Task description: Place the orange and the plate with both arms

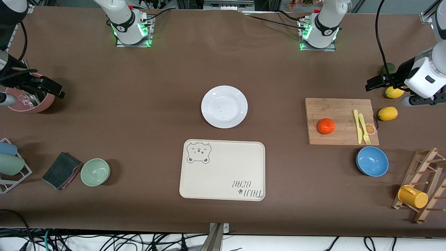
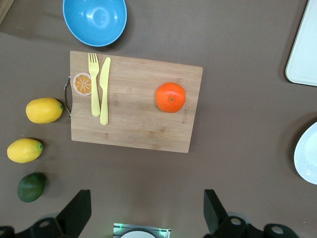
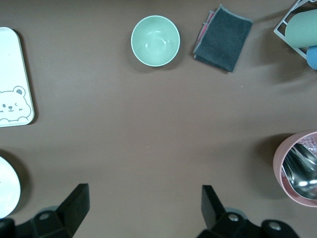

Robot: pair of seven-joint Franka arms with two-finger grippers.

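orange [image 1: 326, 126]: sat on the cutting board [image 1: 339, 120] toward the left arm's end
plate [image 1: 224, 106]: mid-table, bare
left gripper [image 2: 145, 214]: held over lemons [image 1: 387, 113] — fingers spread
right gripper [image 3: 143, 210]: held over pink pot [image 1: 31, 99] — fingers spread

plate [image 2: 307, 153] cut off at edge

My brown tabletop [image 1: 146, 115] carries the plate [image 1: 224, 106], a tray [image 1: 223, 170] nearer the camera, a cutting board [image 1: 339, 115], two bowls [image 1: 372, 161] [image 1: 95, 172], lemons [image 1: 387, 113] and a cloth [image 1: 61, 170].
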